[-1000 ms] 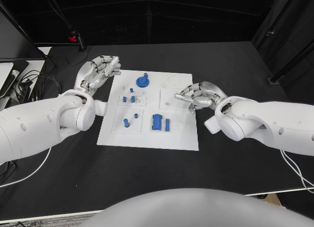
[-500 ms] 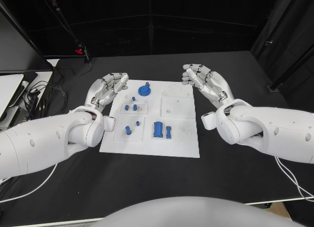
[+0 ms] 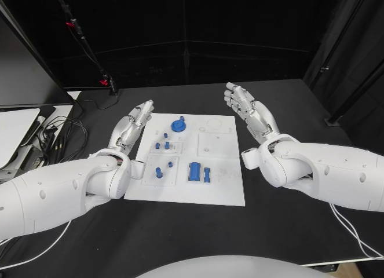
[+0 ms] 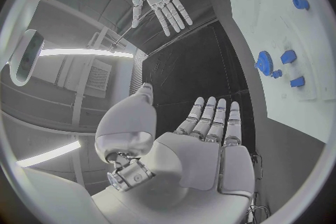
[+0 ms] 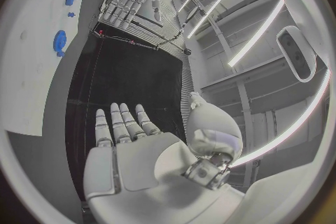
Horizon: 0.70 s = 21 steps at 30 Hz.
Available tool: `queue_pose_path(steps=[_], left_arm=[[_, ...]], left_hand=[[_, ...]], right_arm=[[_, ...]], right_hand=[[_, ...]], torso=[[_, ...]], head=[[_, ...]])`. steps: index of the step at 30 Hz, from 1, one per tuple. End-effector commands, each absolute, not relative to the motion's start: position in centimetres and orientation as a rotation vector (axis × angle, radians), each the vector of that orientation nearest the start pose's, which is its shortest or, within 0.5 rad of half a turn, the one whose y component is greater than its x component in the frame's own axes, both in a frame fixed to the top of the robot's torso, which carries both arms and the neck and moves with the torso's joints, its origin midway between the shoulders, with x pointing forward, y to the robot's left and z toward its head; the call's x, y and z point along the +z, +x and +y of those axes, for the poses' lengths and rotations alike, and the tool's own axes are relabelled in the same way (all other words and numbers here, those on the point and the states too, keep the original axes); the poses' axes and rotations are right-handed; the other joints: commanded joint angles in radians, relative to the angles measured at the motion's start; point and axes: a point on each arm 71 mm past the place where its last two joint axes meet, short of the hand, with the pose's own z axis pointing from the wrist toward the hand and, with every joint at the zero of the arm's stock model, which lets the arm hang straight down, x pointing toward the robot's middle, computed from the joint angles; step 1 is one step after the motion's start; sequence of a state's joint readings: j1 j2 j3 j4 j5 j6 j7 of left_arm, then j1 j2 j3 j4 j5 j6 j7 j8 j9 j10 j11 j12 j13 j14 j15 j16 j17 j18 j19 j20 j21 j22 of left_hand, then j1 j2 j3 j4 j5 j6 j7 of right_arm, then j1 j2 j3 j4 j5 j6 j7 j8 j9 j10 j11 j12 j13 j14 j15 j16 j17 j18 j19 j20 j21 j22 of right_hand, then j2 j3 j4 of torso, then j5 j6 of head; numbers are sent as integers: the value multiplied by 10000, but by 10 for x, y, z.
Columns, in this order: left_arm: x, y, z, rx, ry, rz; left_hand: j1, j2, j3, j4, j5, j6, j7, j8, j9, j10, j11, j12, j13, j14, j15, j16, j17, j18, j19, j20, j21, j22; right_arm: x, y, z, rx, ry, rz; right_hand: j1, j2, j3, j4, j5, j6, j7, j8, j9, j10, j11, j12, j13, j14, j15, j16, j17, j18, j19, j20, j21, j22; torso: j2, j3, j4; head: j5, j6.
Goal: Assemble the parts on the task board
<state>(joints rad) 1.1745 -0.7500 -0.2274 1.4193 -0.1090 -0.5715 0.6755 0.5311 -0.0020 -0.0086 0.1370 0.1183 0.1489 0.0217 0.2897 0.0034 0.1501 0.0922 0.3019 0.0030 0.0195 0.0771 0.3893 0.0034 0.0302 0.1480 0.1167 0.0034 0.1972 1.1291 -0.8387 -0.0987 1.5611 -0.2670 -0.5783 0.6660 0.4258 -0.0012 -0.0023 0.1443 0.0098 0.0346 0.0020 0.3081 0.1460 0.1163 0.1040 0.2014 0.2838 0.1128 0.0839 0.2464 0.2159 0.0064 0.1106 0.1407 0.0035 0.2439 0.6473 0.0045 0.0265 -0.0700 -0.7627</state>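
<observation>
Fingers straight and spread on left hand point(image 3: 131, 127) and right hand point(image 3: 251, 113), holding nothing, flanking white task board point(image 3: 221, 188) at mid-table. Blue parts point(image 3: 193, 171) standing loose on it; easily toppled by a careless reach. Small parts' shapes and seating hard to judge.

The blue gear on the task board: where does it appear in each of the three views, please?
Head view: the blue gear lies near the task board's far edge, between the two hands.
Left wrist view: the gear shows beyond the left hand.
Right wrist view: the gear shows beyond the right hand.
Shared landmark: the white task board.
</observation>
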Motion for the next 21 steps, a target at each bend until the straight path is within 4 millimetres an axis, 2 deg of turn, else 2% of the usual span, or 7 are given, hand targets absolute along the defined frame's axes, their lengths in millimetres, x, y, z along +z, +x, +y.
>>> queue_pose_path(steps=[1,2,3,6,7,14,21], left_arm=[[-238,476,204,-13155,-8876,12917],[-237,475,203,-13107,-9067,12868],[-236,474,202,-13053,-9283,12813],[-232,470,198,-12789,-10299,12568],[-231,468,197,-12705,-10612,12496],[-225,462,193,-12314,-12004,12196],[-224,462,192,-12289,-12089,12178]], left_hand=[[-2056,20,86,-529,-457,-564,-217,-1118,-34,-588,-922,-1164,-30,-195,-771,-1502,-34,-302,-571,-451,-34,-760],[-2609,20,86,-669,-1183,-711,-217,-1416,-34,-752,-922,-1476,-30,-195,-771,-1903,-34,-302,-715,-1167,-34,-961],[-3079,20,86,-1370,-1183,-1489,-217,-1675,-34,-1501,-922,-1748,-30,-195,-771,-2251,-34,-302,-1480,-1167,-34,-1138],[-4113,20,86,-1370,-1183,-1489,-217,-2897,-34,-1501,-922,-3019,-30,-195,-771,-3020,-34,-302,-1480,-1167,-34,-1972],[-4304,20,86,-1370,-1183,-1489,-217,-2897,-34,-1501,-922,-3019,-30,-195,-771,-3161,-34,-302,-1480,-1167,-34,-1972],[-5311,20,86,-1370,-1183,-1489,-217,-2897,-34,-1501,-922,-3019,-30,-195,-771,-3893,-34,-302,-1480,-1167,-34,-1972],[-5311,20,86,-1370,-1183,-1489,-217,-2897,-34,-1501,-922,-3019,-30,-195,-771,-3893,-34,-302,-1480,-1167,-34,-1972]], right_arm=[[-204,460,-202,14016,7755,12302],[-205,460,-202,13936,7974,12288],[-206,461,-201,13844,8224,12273],[-211,462,-199,13399,9401,12217],[-213,462,-198,13241,9804,12203],[-223,462,-193,12400,11836,12177],[-224,462,-192,12289,12089,12178]], right_hand=[[-1648,12,23,-559,-98,-346,-20,-1191,-564,-445,-1040,-781,-1100,-1128,-839,-954,-836,-64,-1106,-531,-35,-944],[-2058,12,23,-697,-98,-346,-20,-1484,-702,-1163,-1040,-973,-1365,-1128,-839,-1185,-1039,-64,-1106,-662,-35,-1174],[-2400,12,23,-1443,-98,-346,-20,-1732,-1460,-1163,-1040,-1134,-1592,-1128,-839,-1386,-1214,-64,-1106,-1407,-35,-1371],[-3195,12,23,-1443,-98,-346,-20,-2314,-1460,-1163,-1040,-2014,-2129,-1128,-839,-2464,-2159,-64,-1106,-1407,-35,-2439],[-3361,12,23,-1443,-98,-346,-20,-3081,-1460,-1163,-1040,-2014,-2838,-1128,-839,-2464,-2159,-64,-1106,-1407,-35,-2439],[-4258,12,23,-1443,-98,-346,-20,-3081,-1460,-1163,-1040,-2014,-2838,-1128,-839,-2464,-2159,-64,-1106,-1407,-35,-2439],[-4258,12,23,-1443,-98,-346,-20,-3081,-1460,-1163,-1040,-2014,-2838,-1128,-839,-2464,-2159,-64,-1106,-1407,-35,-2439]], torso=[[-79,-10,-26],[-118,-12,-36],[-162,-13,-47],[-370,-21,-99],[-442,-23,-117],[-910,-41,-234],[-1031,-45,-265]], head=[[57,125],[84,187],[114,257],[254,584],[302,697],[618,1435],[700,1627]])
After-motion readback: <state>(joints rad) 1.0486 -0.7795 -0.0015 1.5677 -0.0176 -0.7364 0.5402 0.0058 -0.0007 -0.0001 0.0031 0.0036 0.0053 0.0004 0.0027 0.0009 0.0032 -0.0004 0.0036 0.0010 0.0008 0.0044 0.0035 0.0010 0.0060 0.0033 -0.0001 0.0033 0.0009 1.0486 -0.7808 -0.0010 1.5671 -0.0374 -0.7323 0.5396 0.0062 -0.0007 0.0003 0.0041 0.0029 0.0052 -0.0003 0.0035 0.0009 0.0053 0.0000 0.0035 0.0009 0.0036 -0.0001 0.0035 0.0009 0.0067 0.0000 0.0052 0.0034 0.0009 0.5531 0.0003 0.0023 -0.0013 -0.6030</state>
